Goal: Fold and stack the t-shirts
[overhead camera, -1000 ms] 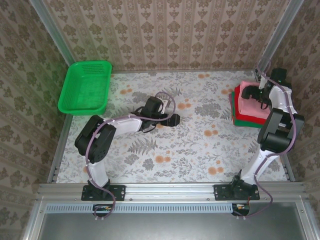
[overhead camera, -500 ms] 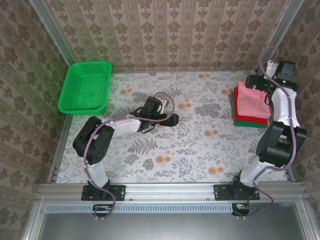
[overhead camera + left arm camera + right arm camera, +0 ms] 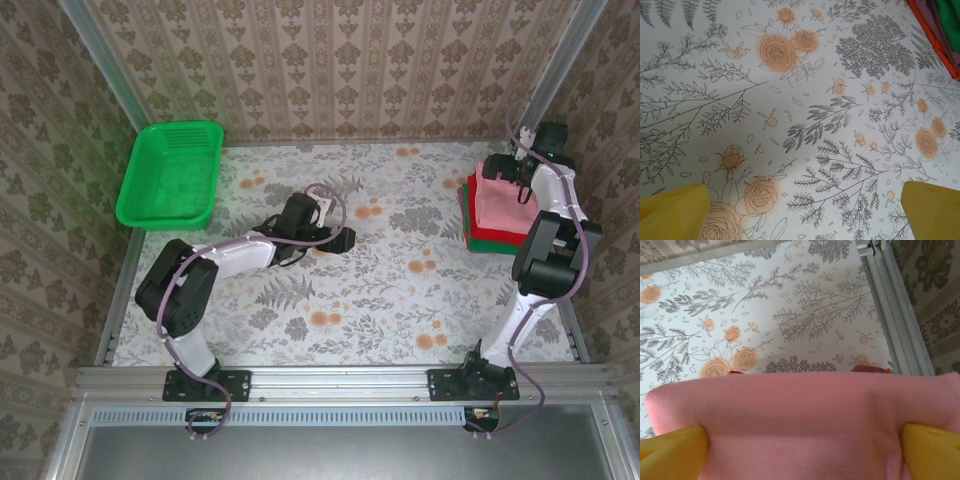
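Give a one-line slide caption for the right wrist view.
Open right gripper flanking the folded pink t-shirt, floral table beyond.

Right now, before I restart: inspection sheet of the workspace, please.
Surface: floral table, flat, nothing spilled seen.
Job's things: pink t-shirt folded on top of red t-shirt, green t-shirt under that, mauve and orange t-shirts at the bottom; one stack, far right.
Clutter: green mesh basket, far left corner.
Grippers: left gripper open over bare mid-table; right gripper open, fingers either side of the pink shirt's far edge.
Cables: purple cable looping along each arm.
Surroundings: patterned walls, metal frame rail at near edge.
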### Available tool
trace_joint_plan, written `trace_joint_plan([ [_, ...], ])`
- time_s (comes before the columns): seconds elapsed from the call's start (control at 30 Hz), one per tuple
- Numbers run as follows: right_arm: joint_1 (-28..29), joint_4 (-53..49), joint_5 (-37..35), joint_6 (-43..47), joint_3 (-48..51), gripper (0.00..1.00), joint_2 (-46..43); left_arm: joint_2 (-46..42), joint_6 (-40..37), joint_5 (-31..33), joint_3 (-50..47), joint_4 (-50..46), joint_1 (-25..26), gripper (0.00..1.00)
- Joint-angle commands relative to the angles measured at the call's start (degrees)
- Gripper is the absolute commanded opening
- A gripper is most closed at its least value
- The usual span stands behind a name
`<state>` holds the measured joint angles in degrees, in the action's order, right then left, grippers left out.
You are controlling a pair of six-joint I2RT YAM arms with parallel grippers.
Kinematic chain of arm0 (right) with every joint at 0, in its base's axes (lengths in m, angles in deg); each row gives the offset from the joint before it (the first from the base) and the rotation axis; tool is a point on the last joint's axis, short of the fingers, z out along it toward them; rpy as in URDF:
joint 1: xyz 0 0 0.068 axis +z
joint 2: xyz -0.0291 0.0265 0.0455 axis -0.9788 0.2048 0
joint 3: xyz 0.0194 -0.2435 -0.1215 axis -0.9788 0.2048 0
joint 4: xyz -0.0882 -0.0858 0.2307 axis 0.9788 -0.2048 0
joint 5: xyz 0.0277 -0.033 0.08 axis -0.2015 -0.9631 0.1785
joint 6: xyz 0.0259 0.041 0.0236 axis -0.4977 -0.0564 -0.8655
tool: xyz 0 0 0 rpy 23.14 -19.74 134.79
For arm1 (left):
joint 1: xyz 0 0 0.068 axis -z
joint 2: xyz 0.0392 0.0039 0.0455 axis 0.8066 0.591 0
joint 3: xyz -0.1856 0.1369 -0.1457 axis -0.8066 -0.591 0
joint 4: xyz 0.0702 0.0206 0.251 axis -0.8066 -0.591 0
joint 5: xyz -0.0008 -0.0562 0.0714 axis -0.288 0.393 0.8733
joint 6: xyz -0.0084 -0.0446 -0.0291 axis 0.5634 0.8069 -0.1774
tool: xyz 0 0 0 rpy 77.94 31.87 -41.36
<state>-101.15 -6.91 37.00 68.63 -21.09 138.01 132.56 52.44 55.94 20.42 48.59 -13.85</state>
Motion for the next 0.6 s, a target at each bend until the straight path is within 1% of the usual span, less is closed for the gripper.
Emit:
trace_joint_plan([
  [0.0, 0.3, 0.8, 1.8, -0.2, 3.6, 1.00, -9.1, -3.3, -3.8, 0.6, -1.6, 1.4, -0.8, 1.00],
  [0.17, 0.4, 5.1, 3.6, -1.8, 16.2, 1.00, -22.4, -8.0, -4.4, 3.3, -5.4, 2.5, -2.8, 1.00],
  [0.3, 0.8, 9.8, 5.8, -4.0, 30.6, 1.00, -35.3, -15.1, -9.4, 10.2, -11.5, 3.8, -3.3, 1.00],
  [0.4, 1.2, 14.6, 8.2, -10.4, 40.0, 1.00, -42.1, -21.9, -13.4, 15.3, -17.0, 4.5, -4.4, 1.00],
  [0.47, 2.1, 19.6, 9.3, -16.6, 46.6, 1.00, -46.2, -26.5, -13.9, 16.6, -20.3, 3.9, -6.6, 1.00],
  [0.5, 3.0, 23.0, 9.3, -19.0, 50.5, 1.00, -48.2, -28.8, -13.9, 16.4, -22.0, 3.7, -8.2, 1.00],
  [0.57, 7.1, 29.9, 5.9, -20.5, 57.5, 1.00, -51.7, -33.3, -14.1, 16.6, -25.6, 2.8, -11.2, 1.00],
])
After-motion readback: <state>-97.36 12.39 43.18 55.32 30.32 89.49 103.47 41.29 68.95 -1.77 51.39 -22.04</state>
